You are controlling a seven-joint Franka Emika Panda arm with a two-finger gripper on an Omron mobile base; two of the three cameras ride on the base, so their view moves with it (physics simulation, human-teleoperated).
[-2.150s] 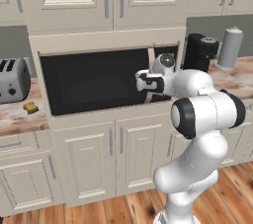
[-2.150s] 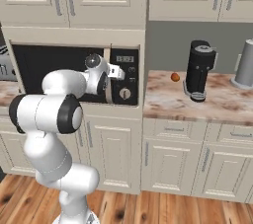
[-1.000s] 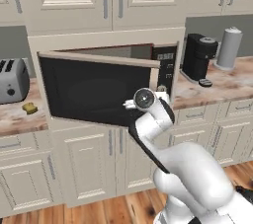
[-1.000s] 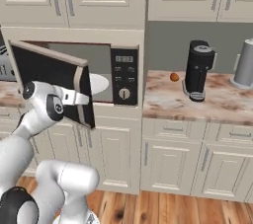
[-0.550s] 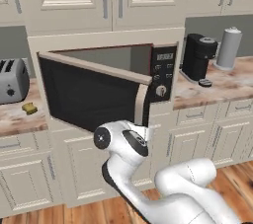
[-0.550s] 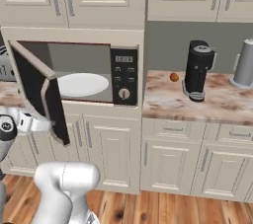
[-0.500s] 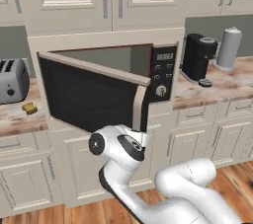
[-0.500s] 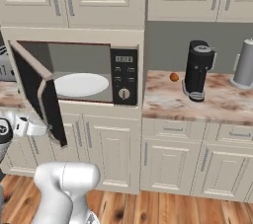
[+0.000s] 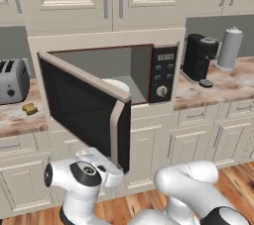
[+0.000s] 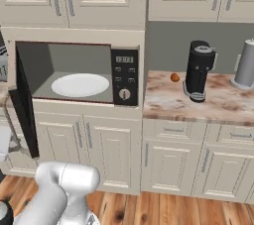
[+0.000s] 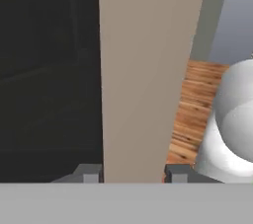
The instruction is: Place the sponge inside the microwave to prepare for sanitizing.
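Note:
The microwave [image 9: 149,73] stands open, showing its grey cavity and white round plate [image 10: 80,84]. Its black glass door [image 9: 79,102] is swung far out to the left. My gripper [image 11: 132,173] is low at the door's free edge [image 9: 121,135], with one finger on each side of the beige edge strip [image 11: 138,70] and both touching it. In the left base view the gripper [image 9: 117,168] sits at the door's bottom corner. The small yellow sponge [image 9: 30,109] lies on the counter left of the microwave, in front of the toaster, far from the gripper.
A silver toaster [image 9: 12,80] stands behind the sponge. To the right of the microwave the counter holds a black coffee machine [image 10: 198,68], a small orange thing [image 10: 174,77] and a grey canister [image 10: 246,63]. White cabinets are above and below, over a wooden floor.
The door has swung wider open, and the right base view now shows it edge-on with the whole cavity exposed. My hand has stayed on its edge, moving lower and further left.

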